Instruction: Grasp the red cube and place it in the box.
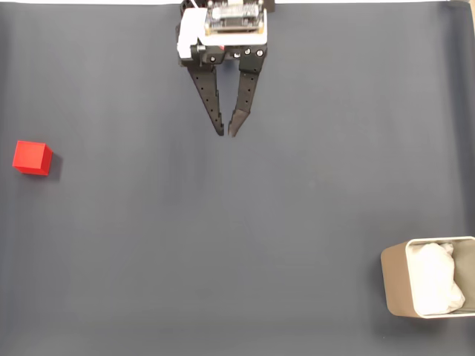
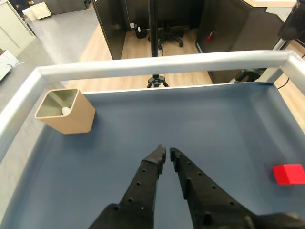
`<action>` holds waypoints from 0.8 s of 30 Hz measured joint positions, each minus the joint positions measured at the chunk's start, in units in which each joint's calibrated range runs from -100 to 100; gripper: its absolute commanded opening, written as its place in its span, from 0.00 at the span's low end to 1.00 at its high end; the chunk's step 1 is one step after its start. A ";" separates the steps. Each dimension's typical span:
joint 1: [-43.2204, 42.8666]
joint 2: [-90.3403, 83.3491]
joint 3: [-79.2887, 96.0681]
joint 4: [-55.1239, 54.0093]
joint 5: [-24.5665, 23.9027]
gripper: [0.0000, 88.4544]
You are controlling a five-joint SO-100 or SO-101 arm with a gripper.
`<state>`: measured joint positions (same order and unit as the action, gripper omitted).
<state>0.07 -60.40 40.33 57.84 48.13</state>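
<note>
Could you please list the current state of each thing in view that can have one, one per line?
Black two-finger gripper: shut or nearly so, holding nothing, fingertips almost touching.
Small bright red cube: resting flat on the dark grey mat, ungrasped, far from the gripper.
Beige-tan rounded box: upright, open-topped, with white crumpled lining inside, no cube in it.
Dark grey mat: lying flat under everything.

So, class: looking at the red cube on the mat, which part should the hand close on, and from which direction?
Grip the red cube across two opposite flat side faces, coming down from above. It sits flat on the dark mat with open space all round, so any pair would likely do. The hand, nearly closed, must open first.
</note>
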 measured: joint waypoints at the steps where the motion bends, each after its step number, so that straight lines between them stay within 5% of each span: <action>1: 0.00 2.00 -3.07 0.56 0.39 0.00; 12: 5.93 16.07 -24.68 8.91 1.47 0.00; 24: 20.77 24.06 -27.31 10.18 3.17 0.00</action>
<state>20.85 -36.34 13.02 68.02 51.31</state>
